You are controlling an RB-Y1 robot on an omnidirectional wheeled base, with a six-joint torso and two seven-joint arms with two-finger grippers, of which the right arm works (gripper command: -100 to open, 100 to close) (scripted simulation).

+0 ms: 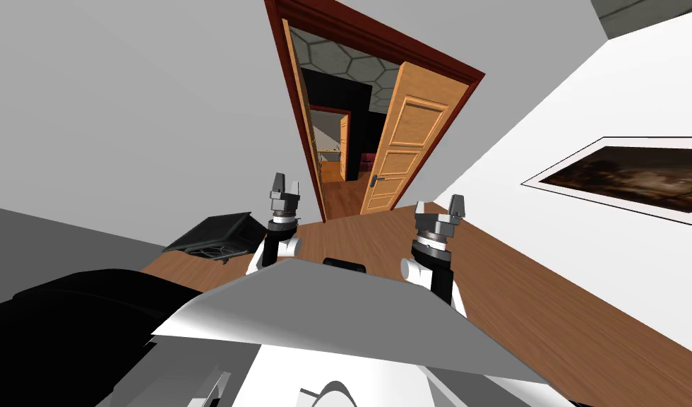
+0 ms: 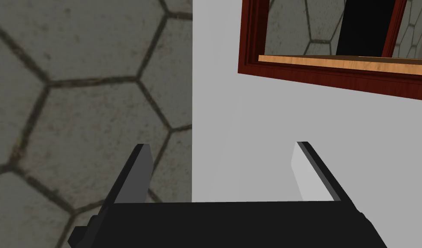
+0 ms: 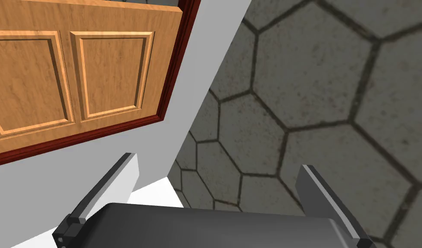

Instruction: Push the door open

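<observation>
A wooden panelled door hangs in a dark red frame straight ahead. It stands partly swung inward, with its metal handle on the side facing me. My left gripper is open, near the frame's left post and short of the doorway. Held open as well, my right gripper is below and to the right of the door, apart from it. The left gripper points at the grey wall beside the frame. Beyond the right gripper are the door's panels.
A dark flat object lies on the wooden floor at my left, next to a large black mass. A white wall with a framed picture runs along my right. Through the doorway are a black area and another door.
</observation>
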